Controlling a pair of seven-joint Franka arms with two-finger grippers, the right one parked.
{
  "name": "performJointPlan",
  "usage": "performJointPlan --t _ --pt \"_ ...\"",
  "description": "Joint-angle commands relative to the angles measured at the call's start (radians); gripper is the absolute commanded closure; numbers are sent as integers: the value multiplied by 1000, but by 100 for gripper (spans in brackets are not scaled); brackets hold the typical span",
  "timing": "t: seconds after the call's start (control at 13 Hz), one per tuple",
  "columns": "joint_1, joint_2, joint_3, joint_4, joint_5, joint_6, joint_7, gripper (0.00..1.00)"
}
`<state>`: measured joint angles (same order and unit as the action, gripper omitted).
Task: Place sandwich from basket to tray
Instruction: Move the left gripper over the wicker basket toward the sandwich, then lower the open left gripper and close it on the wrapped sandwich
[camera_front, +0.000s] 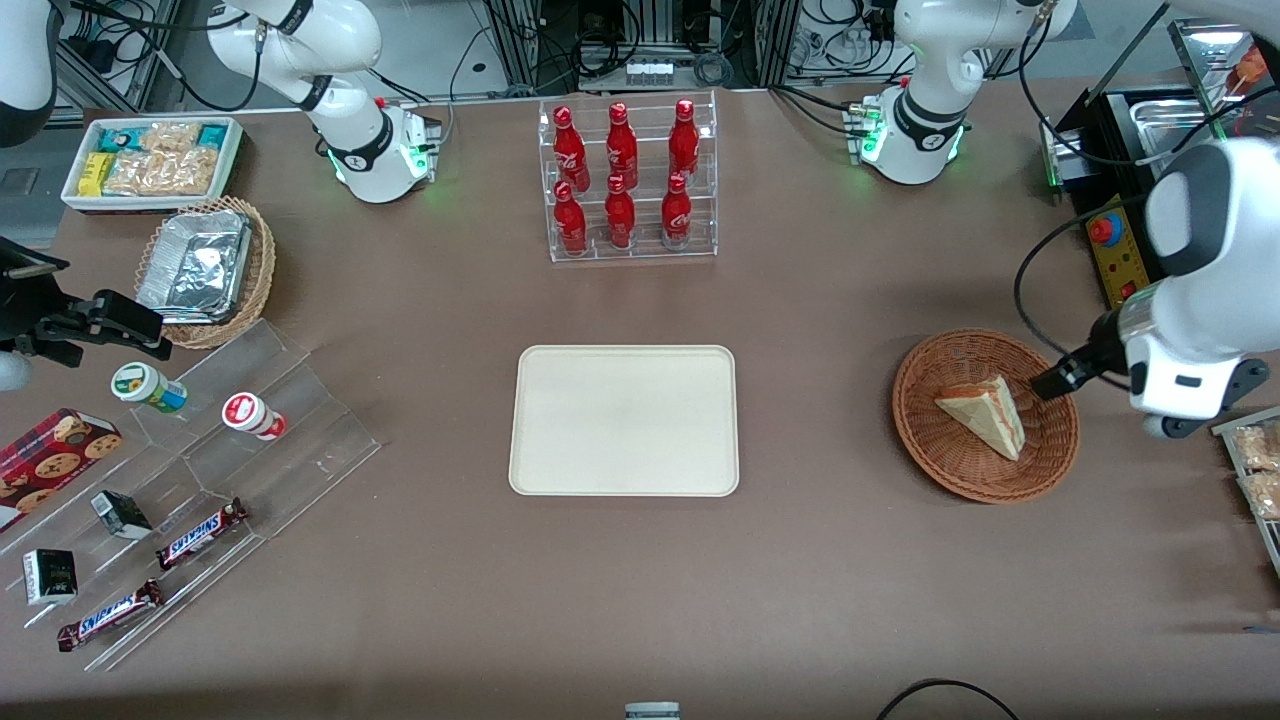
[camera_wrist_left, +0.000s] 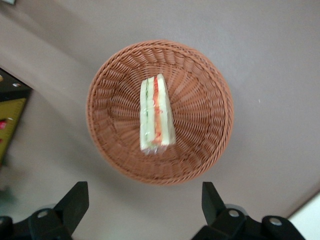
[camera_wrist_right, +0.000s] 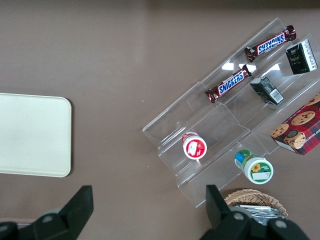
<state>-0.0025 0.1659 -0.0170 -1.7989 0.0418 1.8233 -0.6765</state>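
Candy bars (camera_front: 200, 534): two Snickers bars lie on a clear stepped display stand (camera_front: 215, 470) near the tabletop's front edge, toward the parked arm's end.
Small cartons (camera_front: 50, 577): two dark cartons sit on the same stand, beside the candy bars.
Cookie box (camera_front: 50, 462): red, at the tabletop edge on the parked arm's end.
Tray (camera_front: 625, 420): cream-beige, flat on the middle of the tabletop, nothing on it.
Basket (camera_front: 985, 415): reddish-brown wicker, on the tabletop toward the working arm's end, well apart from the tray.
Sandwich (camera_front: 985, 413): lies inside the basket, near its centre (filling edge of red and green layers shows in the left wrist view).
Gripper (camera_wrist_left: 142, 202): hangs above the basket, touching neither basket nor sandwich.
Fingers (camera_wrist_left: 75, 202): spread wide apart, nothing between them.
Bottle rack (camera_front: 632, 180): clear acrylic, six red bottles in two rows, farther from the front camera than the tray.
Pale basket (camera_front: 210, 270): holds a foil container, near the tabletop corner at the parked arm's end.
Snack bin (camera_front: 150, 160): white, packaged snacks inside, at that same corner.
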Motion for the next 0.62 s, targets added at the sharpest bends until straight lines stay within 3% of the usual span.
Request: performJointPlan --t 0.0,0.54 --pt "4 -16 -3 -118 1 143 -139 0" --pt "1 53 26 -324 9 448 -182 0"
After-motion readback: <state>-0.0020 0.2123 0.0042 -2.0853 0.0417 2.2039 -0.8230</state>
